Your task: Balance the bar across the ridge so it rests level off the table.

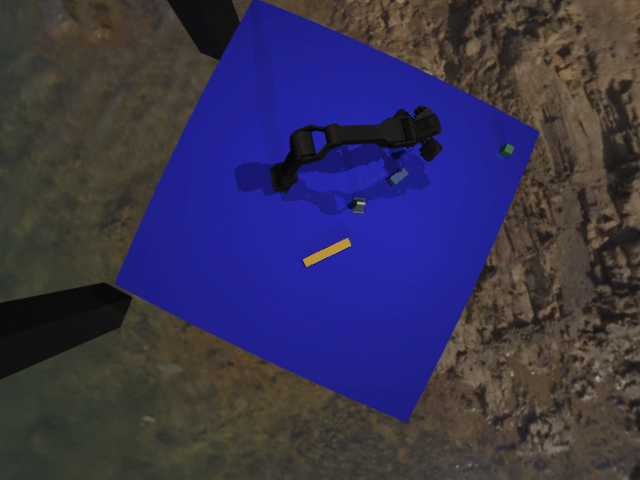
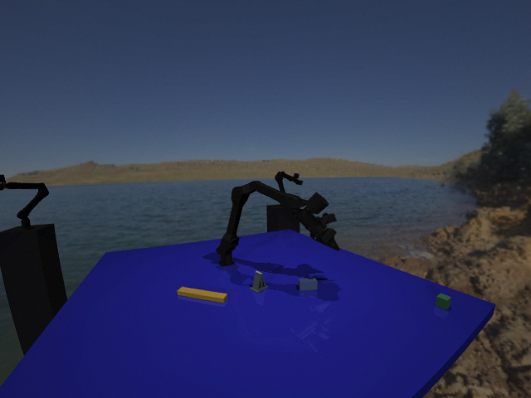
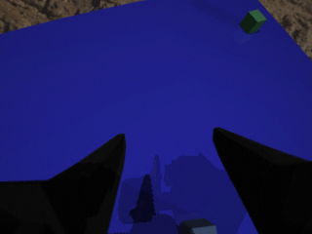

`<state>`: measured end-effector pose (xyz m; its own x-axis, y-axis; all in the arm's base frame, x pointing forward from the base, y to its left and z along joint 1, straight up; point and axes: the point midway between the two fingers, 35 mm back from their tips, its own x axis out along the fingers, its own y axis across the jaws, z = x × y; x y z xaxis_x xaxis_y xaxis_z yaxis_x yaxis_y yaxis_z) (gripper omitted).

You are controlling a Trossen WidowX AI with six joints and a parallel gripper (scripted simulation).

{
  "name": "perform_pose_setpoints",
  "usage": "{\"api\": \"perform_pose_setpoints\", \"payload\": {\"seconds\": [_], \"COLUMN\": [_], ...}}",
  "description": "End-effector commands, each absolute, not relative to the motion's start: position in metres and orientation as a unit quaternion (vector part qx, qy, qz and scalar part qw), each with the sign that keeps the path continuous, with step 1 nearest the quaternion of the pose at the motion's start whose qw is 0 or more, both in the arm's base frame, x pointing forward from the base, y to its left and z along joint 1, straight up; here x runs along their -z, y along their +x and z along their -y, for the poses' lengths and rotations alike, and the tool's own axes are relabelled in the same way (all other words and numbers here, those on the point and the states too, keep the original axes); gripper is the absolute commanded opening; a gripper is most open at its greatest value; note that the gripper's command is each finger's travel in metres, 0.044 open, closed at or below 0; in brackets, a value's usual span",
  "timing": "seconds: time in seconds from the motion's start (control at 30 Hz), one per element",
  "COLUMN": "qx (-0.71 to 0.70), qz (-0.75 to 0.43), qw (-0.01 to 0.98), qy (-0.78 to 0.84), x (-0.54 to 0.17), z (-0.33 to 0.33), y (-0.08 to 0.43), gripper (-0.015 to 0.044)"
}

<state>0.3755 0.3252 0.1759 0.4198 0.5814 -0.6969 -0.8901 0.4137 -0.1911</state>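
Observation:
The yellow-orange bar [image 1: 326, 252] [image 2: 202, 294] lies flat on the blue table [image 1: 361, 320] [image 2: 206, 351] [image 3: 97, 88]. The small grey ridge [image 1: 361, 203] [image 2: 258, 281] stands upright on a flat base, apart from the bar, with nothing on top. My gripper [image 2: 335, 246] [image 3: 169, 136] is open, with nothing between its fingers. It hangs above the table beyond the light blue-grey block, away from the bar and ridge. The wrist view shows neither bar nor ridge.
The light blue-grey block [image 1: 398, 177] [image 2: 308, 283] [image 3: 204, 229] lies beside the ridge, on the gripper's side. A green cube [image 1: 507, 150] [image 2: 443, 301] [image 3: 253, 21] sits near the table's far right corner. Dark pedestals [image 2: 31, 283] [image 2: 283, 218] with other arms stand beyond the table.

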Motion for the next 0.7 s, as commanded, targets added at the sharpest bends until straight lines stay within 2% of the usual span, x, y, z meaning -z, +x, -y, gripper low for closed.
{"api": "perform_pose_setpoints", "payload": {"seconds": [0.0,0.67], "qx": [-0.44,-0.355], "qz": [-0.297,-0.391], "qw": [0.793,0.774], "qy": [-0.299,-0.35], "x": [-0.168,-0.145], "z": [-0.293,-0.147], "y": [0.389,0.42], "gripper": [0.0315,0.0315]}}
